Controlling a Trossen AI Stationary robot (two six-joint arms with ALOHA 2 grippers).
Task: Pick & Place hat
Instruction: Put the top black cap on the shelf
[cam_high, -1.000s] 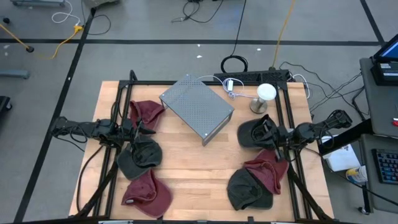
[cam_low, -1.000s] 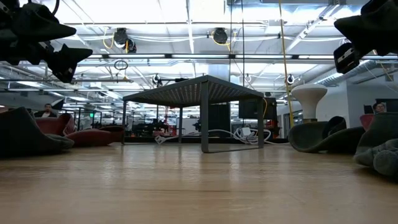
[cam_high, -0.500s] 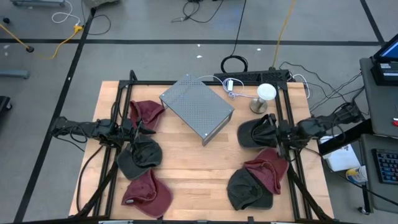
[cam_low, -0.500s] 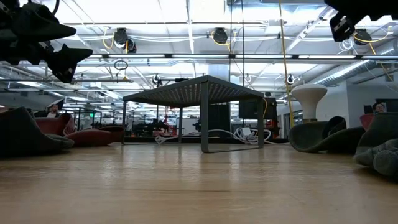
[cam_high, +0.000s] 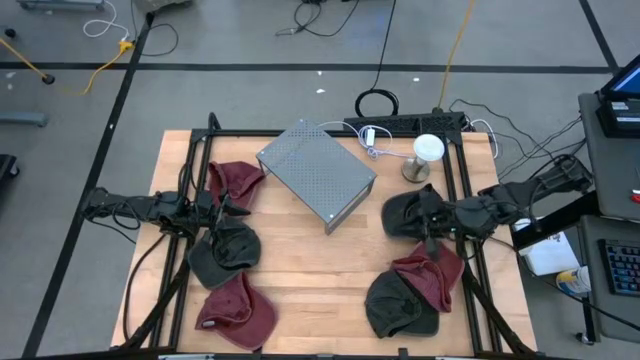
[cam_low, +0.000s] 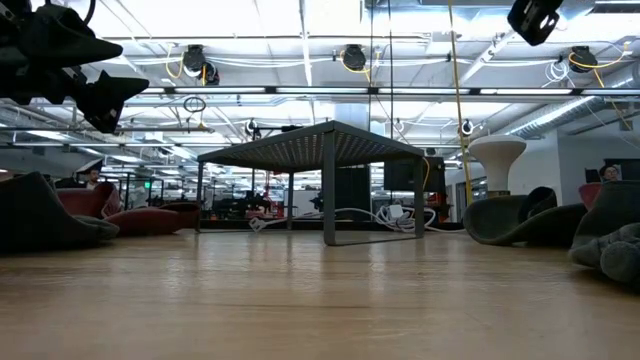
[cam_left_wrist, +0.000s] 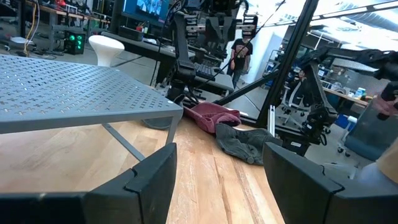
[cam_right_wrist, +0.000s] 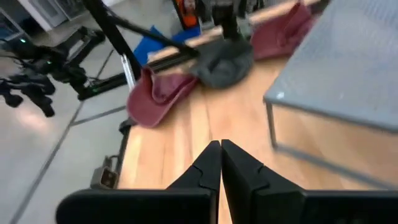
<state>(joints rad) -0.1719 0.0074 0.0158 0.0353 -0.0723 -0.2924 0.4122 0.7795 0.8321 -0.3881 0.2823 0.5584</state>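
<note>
Several hats lie flat on the wooden table. On the left are a maroon hat (cam_high: 237, 182), a dark hat (cam_high: 222, 252) and another maroon hat (cam_high: 238, 312). On the right are a dark hat (cam_high: 400, 214), a maroon hat (cam_high: 432, 276) and a dark hat (cam_high: 400, 305). My right gripper (cam_high: 426, 216) (cam_right_wrist: 221, 152) is shut and hangs high over the right-hand dark hat, touching nothing. It shows at the top of the low view (cam_low: 533, 18). My left gripper (cam_high: 228, 208) (cam_left_wrist: 217, 180) waits open in the air above the left hats.
A grey perforated metal stand (cam_high: 317, 172) (cam_low: 310, 150) sits at the middle of the table's far half. A white mushroom-shaped object (cam_high: 427, 153) stands at the far right. Black frame rails (cam_high: 462, 190) run along both sides. Bare wood (cam_high: 320, 270) lies between the hat groups.
My right gripper has risen, climbing to the top of the low view, and has shifted slightly toward the table's left over the dark hat. It stayed shut. The hats have not moved.
</note>
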